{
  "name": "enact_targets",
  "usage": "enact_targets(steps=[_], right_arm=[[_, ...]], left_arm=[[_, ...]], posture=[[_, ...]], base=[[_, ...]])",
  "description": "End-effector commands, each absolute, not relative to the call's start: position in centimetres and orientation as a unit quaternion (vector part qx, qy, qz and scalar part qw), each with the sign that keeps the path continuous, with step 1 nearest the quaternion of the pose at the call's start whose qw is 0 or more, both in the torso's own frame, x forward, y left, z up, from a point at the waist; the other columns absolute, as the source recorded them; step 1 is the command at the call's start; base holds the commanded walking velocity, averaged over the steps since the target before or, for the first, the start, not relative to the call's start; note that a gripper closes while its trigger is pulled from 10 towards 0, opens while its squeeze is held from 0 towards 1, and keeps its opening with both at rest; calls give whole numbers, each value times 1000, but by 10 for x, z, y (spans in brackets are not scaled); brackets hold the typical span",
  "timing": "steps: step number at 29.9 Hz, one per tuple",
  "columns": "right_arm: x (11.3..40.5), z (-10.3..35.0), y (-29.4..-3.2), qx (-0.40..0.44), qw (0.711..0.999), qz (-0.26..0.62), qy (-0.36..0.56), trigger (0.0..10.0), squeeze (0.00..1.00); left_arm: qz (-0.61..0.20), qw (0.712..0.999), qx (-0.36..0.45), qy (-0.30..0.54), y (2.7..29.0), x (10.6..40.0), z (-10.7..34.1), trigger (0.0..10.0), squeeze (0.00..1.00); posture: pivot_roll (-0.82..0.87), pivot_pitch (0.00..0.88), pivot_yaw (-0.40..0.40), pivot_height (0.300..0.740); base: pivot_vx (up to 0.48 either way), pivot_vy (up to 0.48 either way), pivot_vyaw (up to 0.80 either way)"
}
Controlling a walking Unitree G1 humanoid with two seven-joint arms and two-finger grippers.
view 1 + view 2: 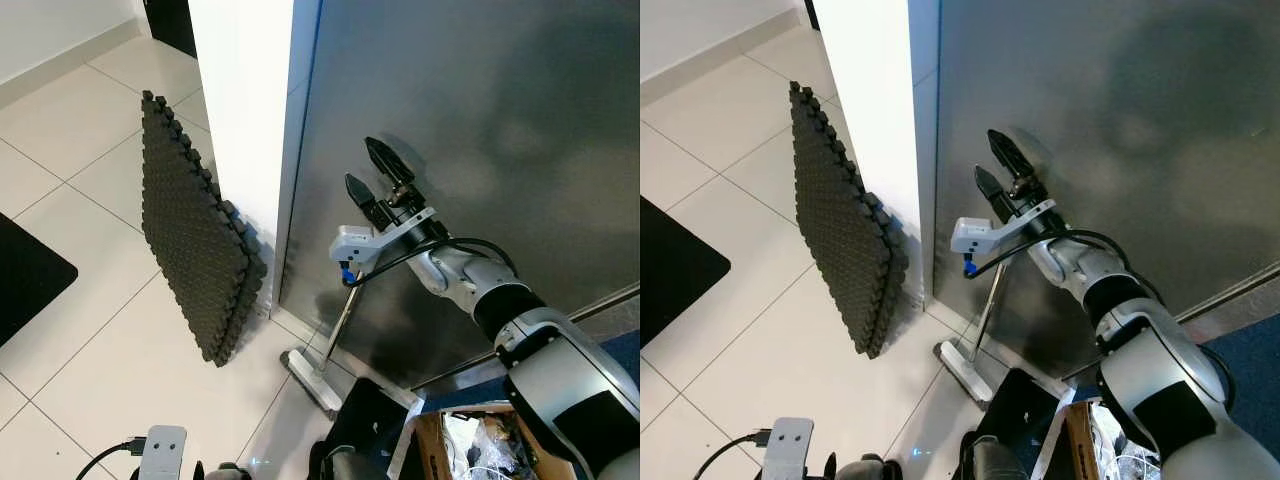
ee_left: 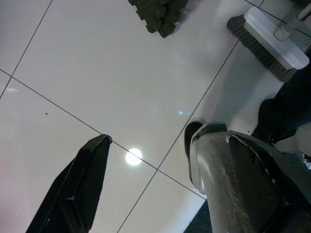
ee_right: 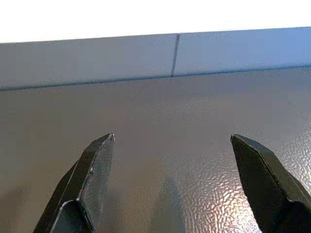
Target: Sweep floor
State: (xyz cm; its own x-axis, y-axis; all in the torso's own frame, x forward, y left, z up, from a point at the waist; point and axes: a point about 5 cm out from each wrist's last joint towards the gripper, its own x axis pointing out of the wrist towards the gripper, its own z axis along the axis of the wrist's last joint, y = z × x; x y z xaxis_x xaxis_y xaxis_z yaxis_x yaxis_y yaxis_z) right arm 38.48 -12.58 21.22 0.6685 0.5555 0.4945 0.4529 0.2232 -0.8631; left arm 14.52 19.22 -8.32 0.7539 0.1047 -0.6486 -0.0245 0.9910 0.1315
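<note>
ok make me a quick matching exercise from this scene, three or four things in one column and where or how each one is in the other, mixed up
Things:
1. broom
2. foam mats
3. right gripper
4. left gripper

States:
A. leaning on edge against the white wall
B. open, raised in front of the steel panel
C. handle propped against the steel panel, head on the floor
D. held low over the tile floor

Pairs: 1-C, 2-A, 3-B, 4-D

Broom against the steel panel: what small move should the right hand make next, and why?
Probably lower the right hand toward the broom's handle just beneath it. Its fingers are open and hold nothing, facing the steel panel above the handle. The broom head rests on the tiled floor beside the stacked foam mats, so the sweeping tool is not yet gripped.
</note>
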Motion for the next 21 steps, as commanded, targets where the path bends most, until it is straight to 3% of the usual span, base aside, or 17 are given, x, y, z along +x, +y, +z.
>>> enact_targets(steps=[1,5,7,8,10,11,13,14,17,21], right_arm=[[383,211,-132,-598,695,31,-399,10000,0],[384,214,-132,-570,722,29,-391,10000,0],[386,214,-133,-520,776,38,-355,10000,0],[386,214,-133,-520,776,38,-355,10000,0],[389,212,-134,-474,824,63,-305,10000,0],[389,212,-134,-474,824,63,-305,10000,0],[390,208,-135,-428,860,93,-262,10000,0],[390,208,-135,-428,860,93,-262,10000,0],[390,204,-138,-353,900,124,-225,10000,0],[388,204,-139,-309,913,148,-222,10000,0]], left_arm=[[7,891,48,451,177,94,-107,10000,0],[7,891,47,451,177,96,-107,10000,0],[6,892,47,450,177,98,-106,10000,0],[6,892,47,450,177,98,-106,10000,0],[6,892,47,449,178,101,-106,10000,0],[6,892,47,449,178,101,-106,10000,0],[6,892,48,449,179,103,-105,10000,0],[6,892,48,449,179,103,-105,10000,0],[7,892,51,449,180,107,-105,10000,0],[7,892,53,448,181,113,-104,10000,0]], posture=[[36,246,-116,740],[36,235,-115,740],[35,230,-114,740],[35,230,-114,740],[34,215,-111,740],[34,215,-111,740],[33,202,-109,740],[33,202,-109,740],[31,178,-105,740],[29,150,-102,740]], base=[[0,0,0],[0,0,0],[0,0,0],[0,0,0],[0,0,0],[0,0,0],[0,0,0],[0,0,0],[0,0,0],[0,0,0]])
